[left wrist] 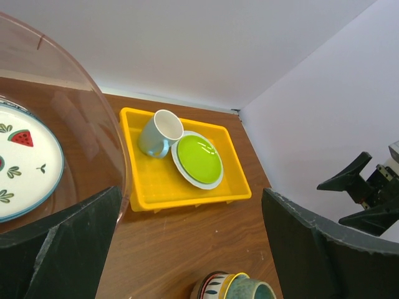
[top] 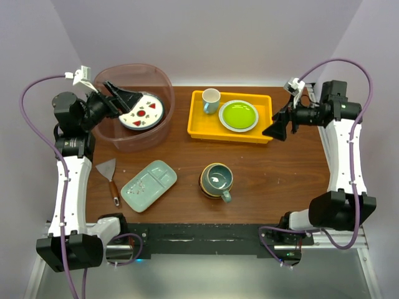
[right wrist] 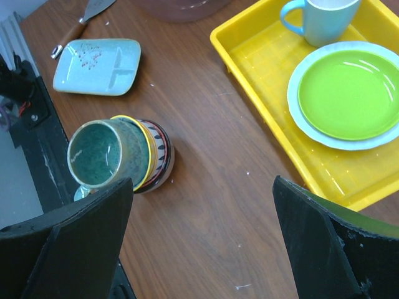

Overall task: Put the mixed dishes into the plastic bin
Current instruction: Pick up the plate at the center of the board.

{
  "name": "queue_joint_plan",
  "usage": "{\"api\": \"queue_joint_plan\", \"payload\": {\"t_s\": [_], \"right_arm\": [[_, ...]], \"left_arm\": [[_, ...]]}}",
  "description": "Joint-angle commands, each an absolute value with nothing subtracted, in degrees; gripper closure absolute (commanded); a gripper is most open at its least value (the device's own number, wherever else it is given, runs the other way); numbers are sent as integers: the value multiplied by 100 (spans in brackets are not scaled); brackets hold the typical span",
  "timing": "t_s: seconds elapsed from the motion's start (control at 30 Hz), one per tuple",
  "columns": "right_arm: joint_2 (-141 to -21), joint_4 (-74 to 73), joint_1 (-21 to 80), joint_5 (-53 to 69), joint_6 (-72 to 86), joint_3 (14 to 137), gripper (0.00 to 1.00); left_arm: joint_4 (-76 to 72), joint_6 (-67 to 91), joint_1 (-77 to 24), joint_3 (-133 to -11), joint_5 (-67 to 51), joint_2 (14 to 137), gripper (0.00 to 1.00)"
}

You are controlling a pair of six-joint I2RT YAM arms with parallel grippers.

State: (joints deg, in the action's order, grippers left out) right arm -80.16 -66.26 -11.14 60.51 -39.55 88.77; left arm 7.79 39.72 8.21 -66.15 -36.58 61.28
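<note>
The plastic bin (top: 137, 144) stands at the back left, and a white plate with red marks (top: 144, 113) lies inside it. My left gripper (top: 131, 104) hangs open over the bin, high above that plate (left wrist: 25, 162), with nothing between its fingers (left wrist: 68, 249). A pale green divided tray (top: 149, 185) lies on the table in front of the bin. At mid table a teal mug (top: 217, 179) sits in stacked patterned bowls (right wrist: 157, 156). My right gripper (top: 275, 126) is open and empty, off the right end of the yellow tray.
A yellow tray (top: 198, 124) at the back middle holds a small light-blue cup (top: 211, 99) and a lime-green plate (top: 238, 115). A spatula (top: 109, 177) lies left of the green tray. White walls close in the back and sides.
</note>
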Motion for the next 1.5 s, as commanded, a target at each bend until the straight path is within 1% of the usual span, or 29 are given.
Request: {"api": "queue_joint_plan", "payload": {"t_s": [0.0, 0.27, 0.4, 0.5, 0.53, 0.6, 0.63, 0.7, 0.73, 0.9, 1.1, 1.13, 1.3, 1.47], "right_arm": [[-8147, -7092, -792, 5775, -4525, 9386, 2], [-8534, -7611, -45, 5011, -5001, 10167, 2], [-8569, -7497, 702, 4650, -5045, 10423, 2], [-8552, -7287, 1369, 4255, -5115, 10433, 2], [-8552, -7225, 1789, 4115, -5150, 10407, 2], [-8534, -7058, 2239, 3729, -5316, 10363, 2], [-8517, -6979, 2676, 3622, -5343, 10319, 2], [-8525, -6803, 3118, 3281, -5536, 10283, 2], [-8525, -6742, 3520, 3191, -5607, 10231, 2], [-8552, -6127, 4551, 2743, -5818, 9923, 2], [-8736, -5047, 5912, 1961, -5547, 9204, 2], [-8771, -4732, 6037, 1647, -5450, 9141, 2], [-9184, -3896, 6713, 968, -5028, 8852, 2], [-9509, -3165, 7119, 362, -4878, 8517, 2]], "left_arm": [[1088, 3569, 721, -6969, -3516, 5941, 0], [1713, 2919, 370, -7180, -2927, 5924, 0], [1907, 2742, 185, -7207, -2690, 5985, 0], [1881, 2803, 158, -7041, -2689, 5985, 0], [1881, 2821, 158, -7014, -2681, 5985, 0], [1951, 2813, 158, -6944, -2594, 5942, 0], [1986, 2804, 167, -6935, -2549, 5941, 0], [1978, 2847, 176, -6873, -2488, 5941, 0], [1978, 2961, 184, -6864, -2453, 5941, 0], [2030, 3427, 211, -6794, -2295, 5950, 0], [2417, 3350, 211, -6917, -1671, 5845, 0], [2487, 3296, 211, -6943, -1609, 5793, 0], [2751, 2945, 211, -7031, -1178, 5687, 0], [3049, 2716, 211, -6979, -757, 5511, 0]]}}
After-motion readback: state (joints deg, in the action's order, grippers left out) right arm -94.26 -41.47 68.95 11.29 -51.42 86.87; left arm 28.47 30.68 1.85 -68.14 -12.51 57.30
